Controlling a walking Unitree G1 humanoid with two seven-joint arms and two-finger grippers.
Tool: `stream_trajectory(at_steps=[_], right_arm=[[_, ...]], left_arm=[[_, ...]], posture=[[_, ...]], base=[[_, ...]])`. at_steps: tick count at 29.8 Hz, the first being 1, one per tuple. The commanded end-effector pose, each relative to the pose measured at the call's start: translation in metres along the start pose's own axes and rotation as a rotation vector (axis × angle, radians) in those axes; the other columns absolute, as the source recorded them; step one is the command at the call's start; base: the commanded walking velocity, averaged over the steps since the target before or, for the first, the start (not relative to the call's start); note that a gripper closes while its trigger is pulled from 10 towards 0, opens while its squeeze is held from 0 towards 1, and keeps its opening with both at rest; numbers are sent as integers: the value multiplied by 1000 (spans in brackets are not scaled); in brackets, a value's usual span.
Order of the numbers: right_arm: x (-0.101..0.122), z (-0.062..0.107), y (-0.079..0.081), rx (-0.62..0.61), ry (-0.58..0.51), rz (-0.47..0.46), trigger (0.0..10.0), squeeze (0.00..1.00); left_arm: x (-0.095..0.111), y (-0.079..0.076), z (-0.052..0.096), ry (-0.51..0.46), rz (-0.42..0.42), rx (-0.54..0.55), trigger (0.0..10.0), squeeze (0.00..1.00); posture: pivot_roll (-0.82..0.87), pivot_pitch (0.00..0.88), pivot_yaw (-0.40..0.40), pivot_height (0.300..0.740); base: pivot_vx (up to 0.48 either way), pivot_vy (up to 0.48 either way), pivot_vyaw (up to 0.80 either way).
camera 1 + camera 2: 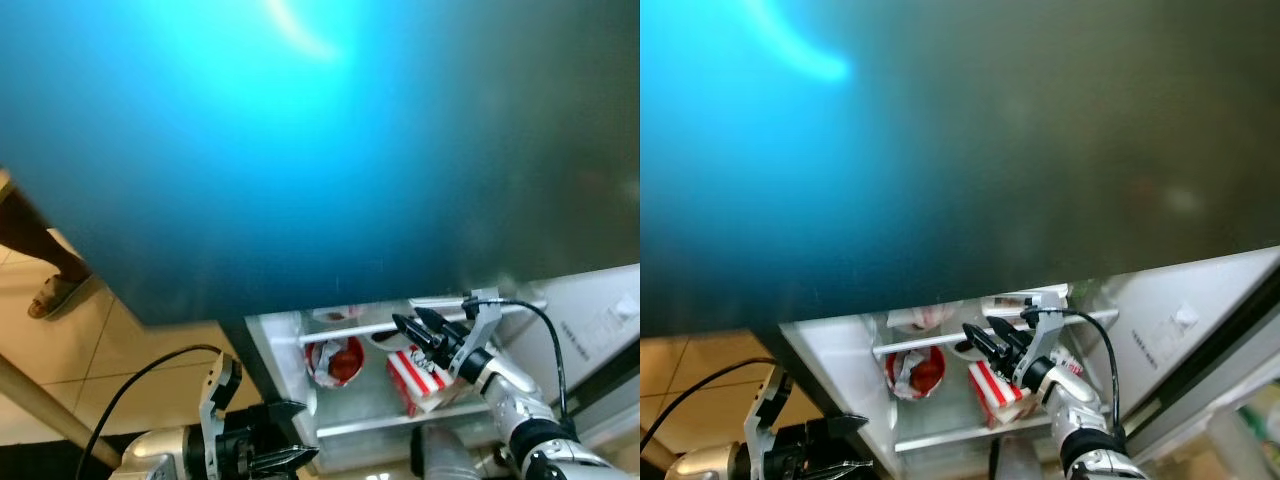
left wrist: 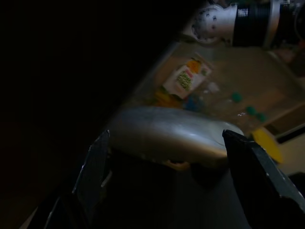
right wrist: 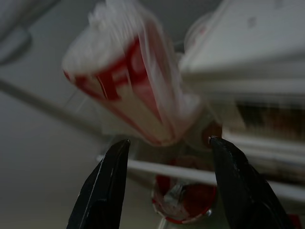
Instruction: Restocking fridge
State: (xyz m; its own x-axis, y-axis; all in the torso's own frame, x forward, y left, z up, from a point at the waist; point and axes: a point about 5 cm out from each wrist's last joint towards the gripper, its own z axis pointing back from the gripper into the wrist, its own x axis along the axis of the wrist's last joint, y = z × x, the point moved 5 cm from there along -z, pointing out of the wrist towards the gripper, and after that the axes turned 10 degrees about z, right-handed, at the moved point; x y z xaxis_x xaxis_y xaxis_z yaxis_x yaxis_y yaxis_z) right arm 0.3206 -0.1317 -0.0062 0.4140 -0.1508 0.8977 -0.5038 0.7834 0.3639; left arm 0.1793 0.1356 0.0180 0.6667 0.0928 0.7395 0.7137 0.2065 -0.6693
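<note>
A red-and-white striped carton [image 1: 420, 380] stands tilted on a shelf inside the open fridge, behind a white rail [image 1: 345, 333]. Beside it sits an open red-and-white bucket of food. My right gripper [image 1: 412, 325] is open just above the rail and the carton, holding nothing. In the right wrist view a blurred bucket in a clear plastic bag lies beyond the open fingers [image 3: 102, 191], with the open bucket seen between them. My left gripper [image 1: 308, 432] hangs open and low beside the fridge's lower shelf. In the dark left wrist view its fingers [image 2: 95, 167] frame a silver rounded part [image 2: 167, 136].
The blue-green door face looms close overhead. A person's sandalled foot [image 1: 55, 290] stands on the tiled floor at the left. A black cable [image 1: 140, 385] loops over my left arm. A yellow-green carton [image 2: 183, 78] lies on a surface in the left wrist view.
</note>
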Motion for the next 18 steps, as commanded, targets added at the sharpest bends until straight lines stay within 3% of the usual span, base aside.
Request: stream_trajectory(at_steps=[1, 9, 18], right_arm=[[-5, 1, 0, -13, 24, 6, 10000, 0], [-12, 9, -4, -18, 11, -36, 10000, 0], [-15, 14, -6, -23, 7, -51, 10000, 0]], left_arm=[[22, 1, 7, -7, -94, 24, 10000, 0], [18, 0, 6, 8, -84, 25, 10000, 0], [18, 6, 12, -3, -69, 61, 10000, 0]], posture=[[-22, 0, 37, 665], [-24, 0, 40, 665], [-24, 0, 41, 694]], base=[[0, 0, 0], [0, 0, 0], [0, 0, 0]])
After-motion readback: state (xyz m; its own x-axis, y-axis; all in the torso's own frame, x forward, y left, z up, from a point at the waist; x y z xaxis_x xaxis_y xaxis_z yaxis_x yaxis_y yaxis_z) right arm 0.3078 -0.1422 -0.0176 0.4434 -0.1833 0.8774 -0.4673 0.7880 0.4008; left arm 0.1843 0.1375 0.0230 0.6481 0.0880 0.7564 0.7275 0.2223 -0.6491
